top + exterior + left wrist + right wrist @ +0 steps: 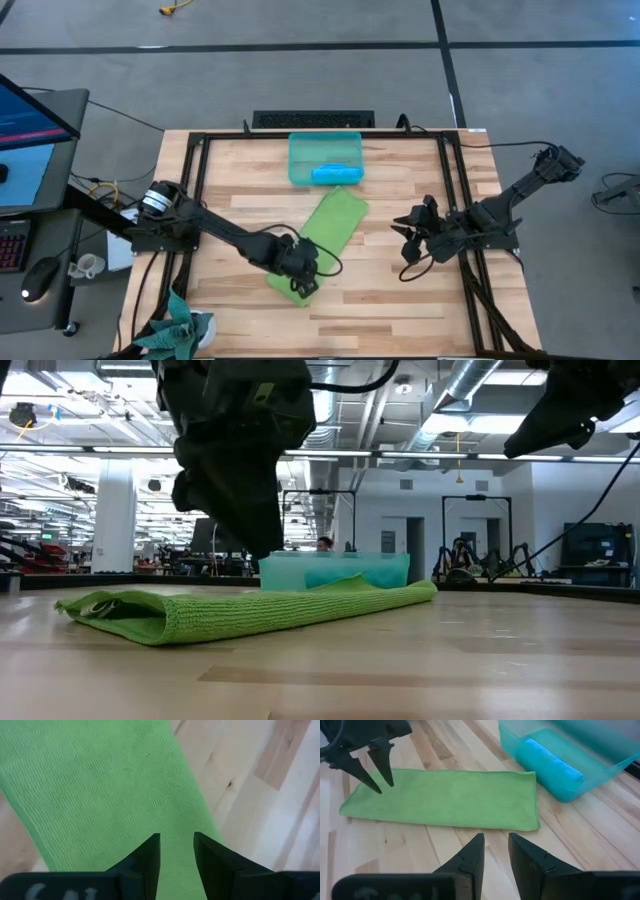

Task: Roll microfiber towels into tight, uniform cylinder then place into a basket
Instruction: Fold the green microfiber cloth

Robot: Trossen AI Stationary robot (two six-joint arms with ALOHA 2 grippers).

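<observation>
While the left gripper (pixel 300 268) hangs just above the near end of the lime green towel (pixel 325 235), its fingers (pixel 150 857) stand a little apart w/ nothing between them, only green cloth showing through the gap. In the right wrist view the same gripper (pixel 374 770) shows as two dark points spread above the towel's far corner, not pinching it. Under and ahead of the left gripper the towel lies flat as a long folded strip, running diagonally away toward the basket (pixel 325 158); the low view shows its near end (pixel 110 610) slightly puffed up, fold edge loose. Beyond the towel's far end sits the basket, translucent teal, at the table's back edge, towel corner v. near its front wall. Inside lies the blue towel (pixel 547 760), rolled into a cylinder along the basket's front-right side.

Off to the right of the left gripper, well apart across bare wood, the right gripper (pixel 412 233) waits above the table (pixel 400 300) beside the towel, fingers (pixel 472 857) a little apart, empty.
</observation>
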